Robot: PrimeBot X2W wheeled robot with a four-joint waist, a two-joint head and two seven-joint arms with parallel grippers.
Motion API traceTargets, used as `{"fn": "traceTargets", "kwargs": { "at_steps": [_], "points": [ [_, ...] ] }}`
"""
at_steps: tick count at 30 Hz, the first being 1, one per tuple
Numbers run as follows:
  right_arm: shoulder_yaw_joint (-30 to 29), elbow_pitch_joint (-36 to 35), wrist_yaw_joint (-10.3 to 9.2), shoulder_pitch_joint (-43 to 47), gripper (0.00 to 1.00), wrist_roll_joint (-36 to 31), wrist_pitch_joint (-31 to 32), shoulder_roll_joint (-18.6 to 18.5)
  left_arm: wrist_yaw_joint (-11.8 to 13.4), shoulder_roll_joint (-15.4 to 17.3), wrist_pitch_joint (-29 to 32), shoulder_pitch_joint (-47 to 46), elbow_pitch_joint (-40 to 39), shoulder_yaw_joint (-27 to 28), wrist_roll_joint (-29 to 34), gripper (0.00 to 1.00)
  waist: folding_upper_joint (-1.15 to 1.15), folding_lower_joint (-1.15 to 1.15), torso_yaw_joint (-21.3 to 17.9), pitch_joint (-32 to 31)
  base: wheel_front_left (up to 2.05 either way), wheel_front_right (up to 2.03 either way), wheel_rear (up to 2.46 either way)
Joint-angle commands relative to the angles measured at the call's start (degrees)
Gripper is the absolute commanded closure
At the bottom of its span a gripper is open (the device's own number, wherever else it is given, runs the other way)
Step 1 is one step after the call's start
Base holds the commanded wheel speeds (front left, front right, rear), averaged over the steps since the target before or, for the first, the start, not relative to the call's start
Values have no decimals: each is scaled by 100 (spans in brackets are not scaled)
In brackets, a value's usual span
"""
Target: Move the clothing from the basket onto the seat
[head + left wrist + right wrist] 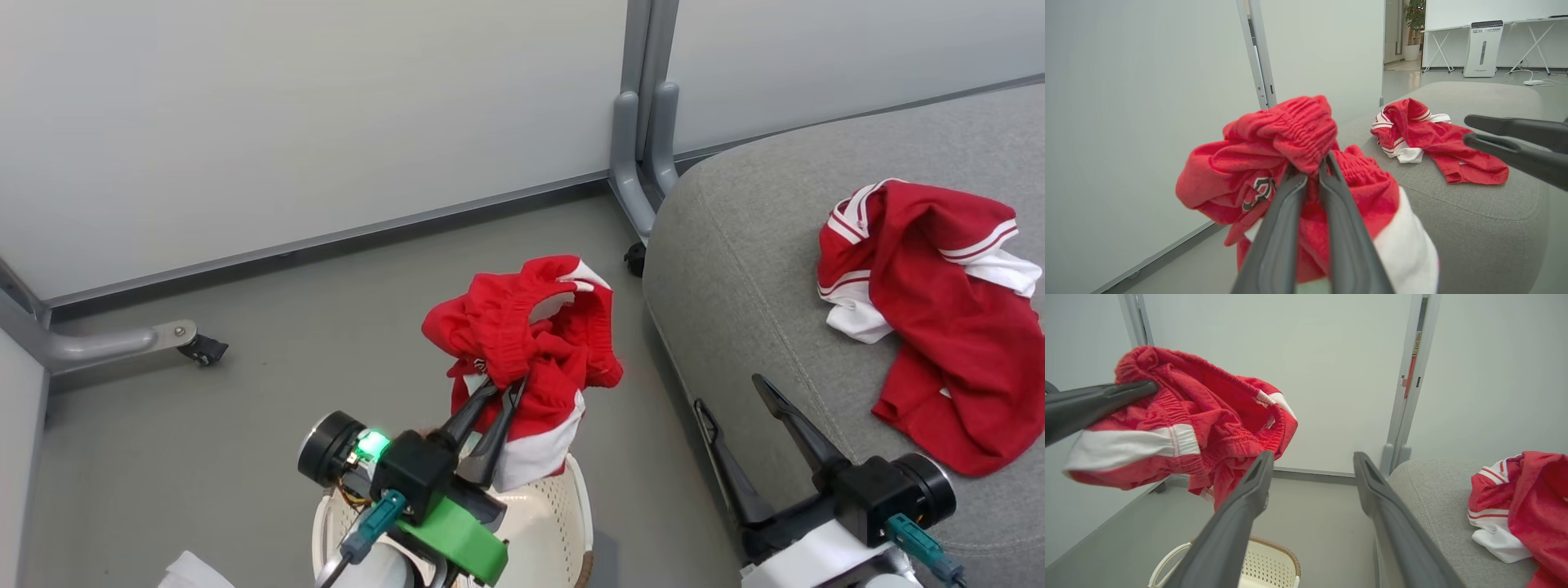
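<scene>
Carry step: left gripper (504, 385) clamped on the waistband of the red shorts (531, 327), held up just beside the seat (735, 245), not yet over it. The basket (563, 523) sits on the floor beside the seat. The red jersey (931, 310) is already on the seat. The right gripper (729, 392) is wide, empty, at the seat's edge. Next, likely: bring shorts to the right gripper, close it on them, release the left.

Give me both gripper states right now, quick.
Left gripper: shut on a crumpled red fabric garment with white panels, hanging over the cream perforated plastic basket.
Right gripper: open, holding nothing.
</scene>
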Motion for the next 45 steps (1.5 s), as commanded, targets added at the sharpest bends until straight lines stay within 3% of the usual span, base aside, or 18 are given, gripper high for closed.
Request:
{"fn": "traceTargets", "kwargs": {
  "at_steps": [1, 15, 28, 29, 30, 31, 44, 45],
  "points": [
    [-27, 11, -6, -108, 0, 48, -3, 8, -38, 29, -22, 66, -68, -40, 9, 100, 0, 1, -30, 23, 0, 0, 0],
    [-155, 486, -6, -565, 0, 33, -3, -22, -217, 15, 156, -251, -714, -1068, -99, 100, 0, 1, -81, 220, 0, 0, 0],
    [-173, 714, -6, -648, 0, 133, -3, -62, -237, 355, 320, -546, -1120, -1868, -472, 100, 0, 1, -9, 307, 0, 0, 0],
    [-137, 723, -6, -658, 62, 142, -3, -79, -237, 372, 323, -563, -1127, -1893, -492, 100, 0, 1, -6, 311, 0, 0, 0],
    [-82, 732, -6, -658, 96, 144, -3, -103, -237, 383, 322, -581, -1132, -1913, -511, 100, 0, 1, -2, 315, 0, 0, 0],
    [-46, 743, -6, -650, 100, 151, -3, -122, -237, 392, 323, -597, -1134, -1927, -531, 100, 0, 1, 0, 318, 0, 0, 0],
    [0, 674, -6, -578, 100, 189, -3, -188, -191, 367, 513, -530, -971, -1924, -837, 100, 0, 1, 16, 365, 0, 0, 0],
    [-4, 671, -6, -568, 100, 188, -3, -190, -189, 365, 564, -521, -955, -1926, -849, 3, 0, 1, 17, 367, 0, 0, 0]
  ]
}}
